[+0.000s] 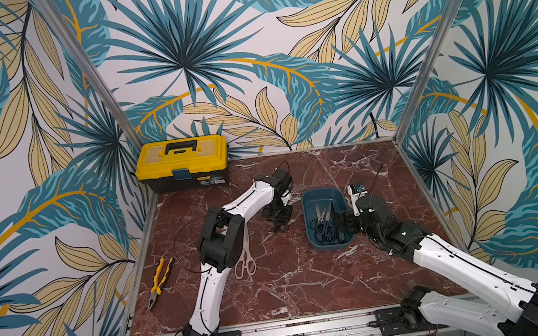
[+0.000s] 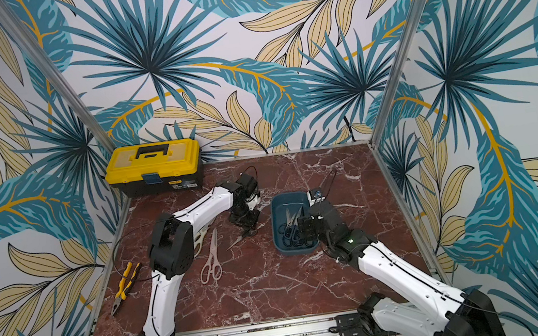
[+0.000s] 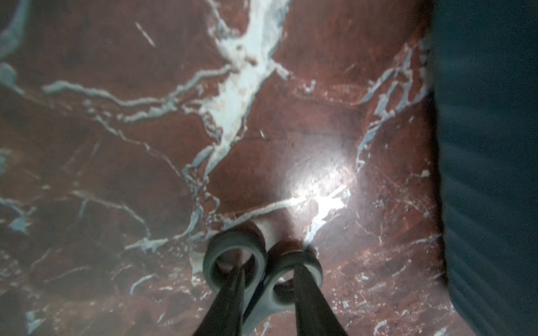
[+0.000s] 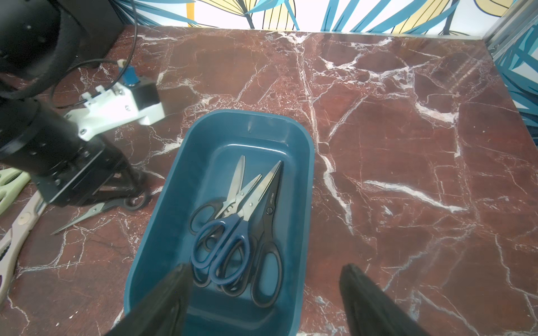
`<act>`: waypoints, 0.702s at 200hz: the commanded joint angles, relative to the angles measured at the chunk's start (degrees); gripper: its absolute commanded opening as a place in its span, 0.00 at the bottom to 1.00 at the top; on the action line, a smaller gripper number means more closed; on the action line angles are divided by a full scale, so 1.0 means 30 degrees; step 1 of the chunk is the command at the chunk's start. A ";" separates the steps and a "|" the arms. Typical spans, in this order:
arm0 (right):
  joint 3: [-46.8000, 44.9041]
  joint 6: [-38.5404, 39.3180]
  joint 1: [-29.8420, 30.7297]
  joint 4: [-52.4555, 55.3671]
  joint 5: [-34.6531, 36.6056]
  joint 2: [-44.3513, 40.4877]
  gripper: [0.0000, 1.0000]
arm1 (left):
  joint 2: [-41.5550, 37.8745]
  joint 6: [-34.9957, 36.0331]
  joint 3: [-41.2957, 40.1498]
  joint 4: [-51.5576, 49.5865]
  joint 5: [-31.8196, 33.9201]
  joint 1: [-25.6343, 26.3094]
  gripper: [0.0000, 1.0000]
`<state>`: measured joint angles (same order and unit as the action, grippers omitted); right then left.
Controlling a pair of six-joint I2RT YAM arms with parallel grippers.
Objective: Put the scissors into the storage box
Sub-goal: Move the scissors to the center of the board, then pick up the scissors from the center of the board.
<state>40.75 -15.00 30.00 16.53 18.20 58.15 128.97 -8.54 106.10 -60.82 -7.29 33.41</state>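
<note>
The teal storage box (image 1: 321,191) (image 2: 288,196) (image 4: 250,115) holds several scissors: a blue-handled pair (image 4: 230,232) lies across black-handled ones (image 4: 269,232). Just left of the box, my left gripper (image 1: 282,225) (image 2: 250,230) (image 3: 270,269) (image 4: 132,197) is shut on the handle rings of a small black-handled pair of scissors (image 1: 271,234) (image 3: 233,240) whose blades (image 4: 84,215) rest low on the marble. My right gripper (image 1: 342,220) (image 4: 266,267) hangs open over the box's near end, one finger above the box and one outside it, holding nothing.
Two large scissors lie left of centre: a pale pink pair (image 1: 245,265) (image 2: 211,262) and a pale green pair (image 2: 200,237) partly under the left arm. Yellow-handled pliers (image 1: 160,280) lie by the left edge. A yellow-lidded toolbox (image 1: 183,163) stands in the back left corner.
</note>
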 commanded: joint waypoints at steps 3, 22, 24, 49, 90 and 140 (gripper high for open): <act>-0.0118 -0.0171 0.0063 0.0296 0.0203 -0.0252 0.84 | -0.1142 -0.0152 -0.0426 0.0210 -0.0329 0.0187 0.34; -0.0193 -0.0215 0.0075 0.0076 0.0071 -0.0241 0.84 | -0.1197 0.0199 -0.0486 0.0292 -0.0240 0.0191 0.34; -0.0195 -0.0236 0.0070 0.0067 0.0061 -0.0228 0.84 | -0.1201 0.0228 -0.0493 0.0270 -0.0237 0.0199 0.34; 0.0126 -0.0294 0.0075 0.0402 0.0083 -0.0260 0.84 | -0.1102 0.0505 -0.0535 0.0280 -0.0719 0.0216 0.34; 0.0160 -0.0198 0.0062 0.0470 0.0156 -0.0273 0.84 | -0.0791 0.1917 -0.0608 0.0060 -0.0421 0.0312 0.38; 0.0102 -0.0375 0.0055 0.0211 0.0032 -0.0120 0.84 | 0.0354 0.3398 0.0113 -0.0525 0.0119 0.0319 0.38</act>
<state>40.75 -15.22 30.00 16.64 18.15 58.08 127.83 -1.63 105.14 -60.86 -7.70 34.09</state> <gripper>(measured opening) 0.845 0.385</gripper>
